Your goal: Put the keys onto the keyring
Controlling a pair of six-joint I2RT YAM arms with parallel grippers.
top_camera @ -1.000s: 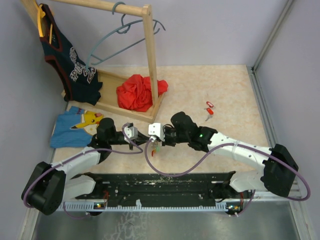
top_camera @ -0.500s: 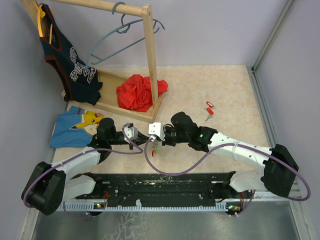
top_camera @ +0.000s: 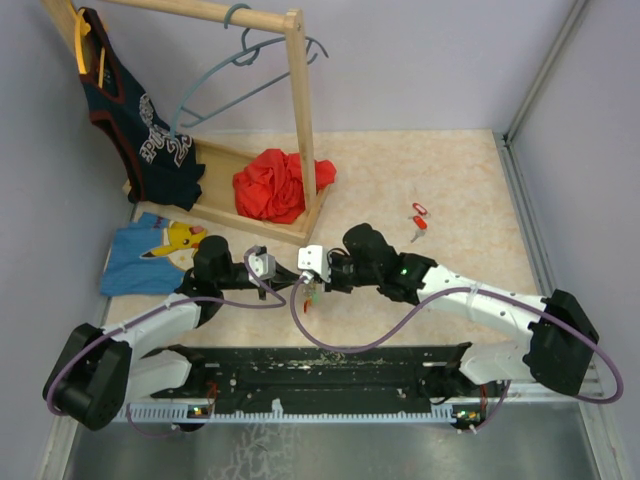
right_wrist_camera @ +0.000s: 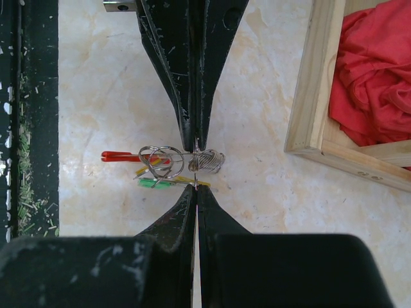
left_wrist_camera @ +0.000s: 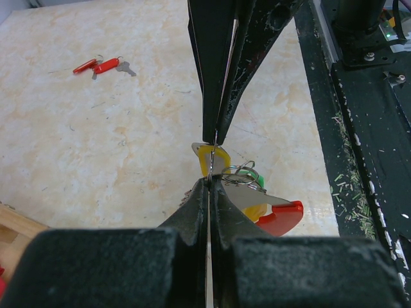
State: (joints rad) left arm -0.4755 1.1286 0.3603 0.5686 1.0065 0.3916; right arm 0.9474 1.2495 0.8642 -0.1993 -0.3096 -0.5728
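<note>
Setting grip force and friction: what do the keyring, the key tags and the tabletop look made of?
Keyring: bare steel-looking wire, silvery, sharp glints on the coils. Key tags: likely moulded plastic, saturated red, yellow and green, smooth with a soft sheen. Tabletop: beige marbled pattern, flat and low-gloss; probably printed laminate or vinyl rather than stone, but the pictures cannot settle that.

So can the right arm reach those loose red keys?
Probably: bare table leads to the red keys, but the right claw is shut on the key bunch and must let go.
</note>
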